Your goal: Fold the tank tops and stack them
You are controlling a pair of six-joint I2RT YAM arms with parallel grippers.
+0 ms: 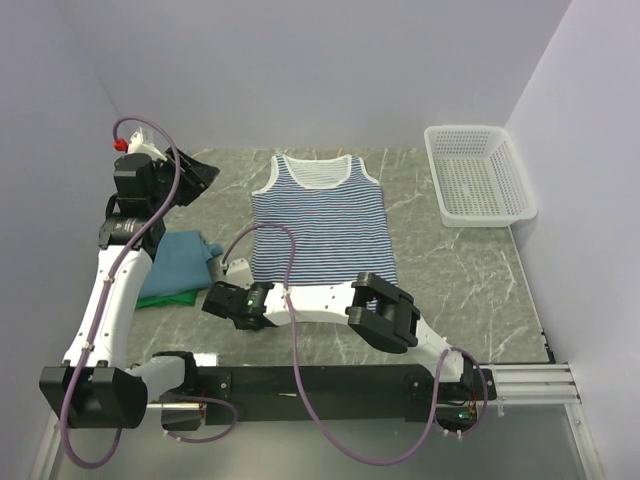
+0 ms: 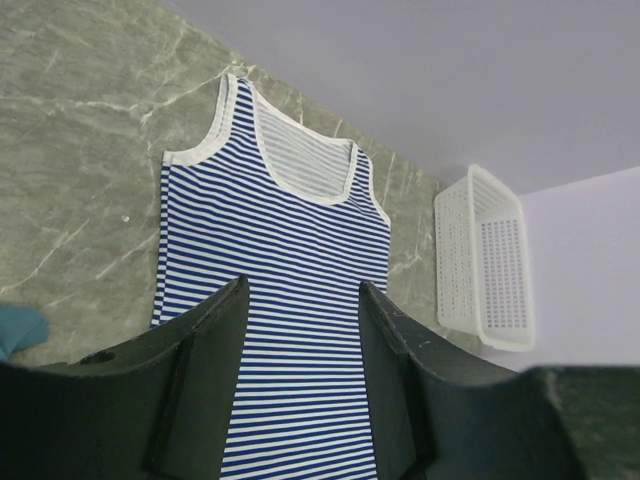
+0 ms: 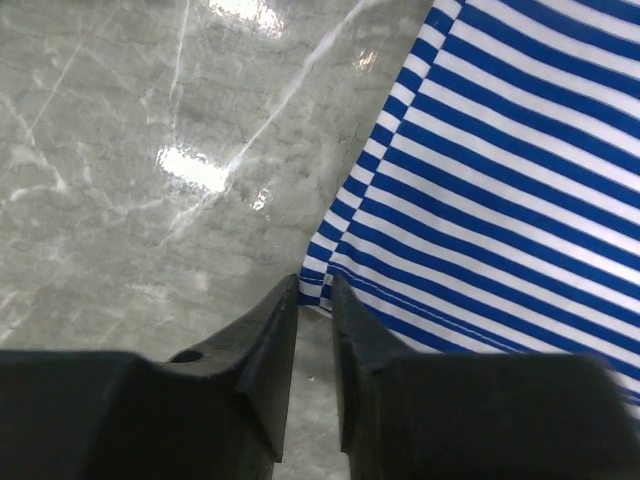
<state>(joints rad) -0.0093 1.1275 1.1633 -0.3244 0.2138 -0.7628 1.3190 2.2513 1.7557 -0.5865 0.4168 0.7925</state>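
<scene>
The navy-and-white striped tank top (image 1: 320, 225) lies flat and face up in the middle of the table, neck toward the back wall. My right gripper (image 1: 232, 303) is low at its near left hem corner. In the right wrist view the jaws (image 3: 314, 280) stand a narrow gap apart around that corner of the striped top (image 3: 500, 180), with table showing between them. My left gripper (image 1: 195, 175) hangs raised at the back left, open and empty (image 2: 302, 283), looking down over the striped top (image 2: 280, 240). A teal-blue tank top (image 1: 180, 255) lies folded on a green one (image 1: 165, 298) at the left.
A white mesh basket (image 1: 478, 175) stands at the back right corner, also seen in the left wrist view as the basket (image 2: 485, 260). Grey marble table (image 1: 460, 270) runs to walls on three sides. The right arm's elbow (image 1: 385, 310) lies across the near edge.
</scene>
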